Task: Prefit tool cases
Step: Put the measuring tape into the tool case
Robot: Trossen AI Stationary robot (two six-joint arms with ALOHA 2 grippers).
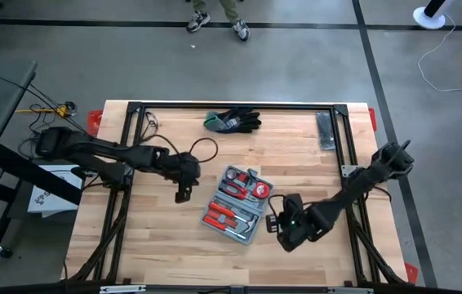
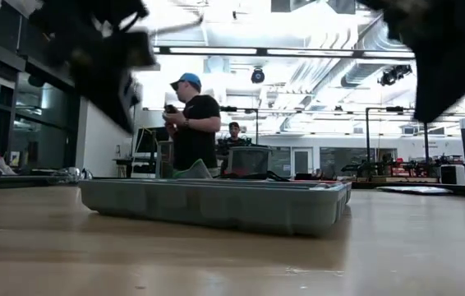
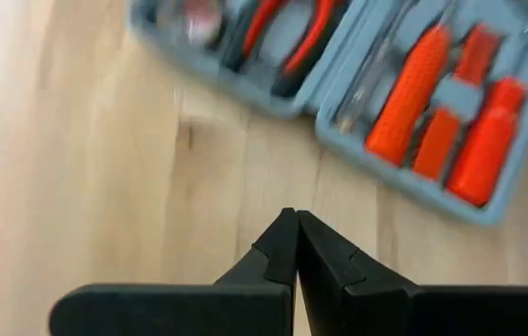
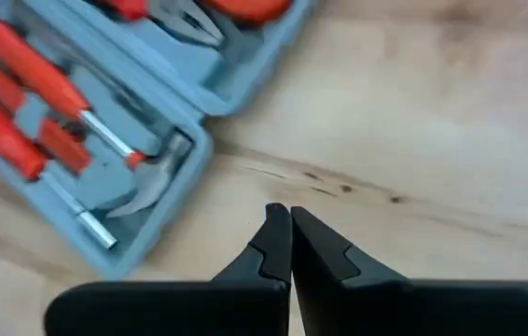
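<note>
Open grey-blue hinged plastic tool case (image 1: 237,205) lying diagonally on wooden table (image 1: 157,245)
Flanked by left hand (image 1: 182,194) and right hand (image 1: 283,238), fingers together, empty; both near, neither touching

The left claw (image 1: 184,194) hangs with its fingers pressed together, its arm reaching in from the left; the right claw (image 1: 284,237) is likewise closed, its arm bent in from the right.

Open grey-blue tool case (image 2: 216,204) flat on wooden table (image 2: 68,255), person (image 2: 193,123) behind.
</note>
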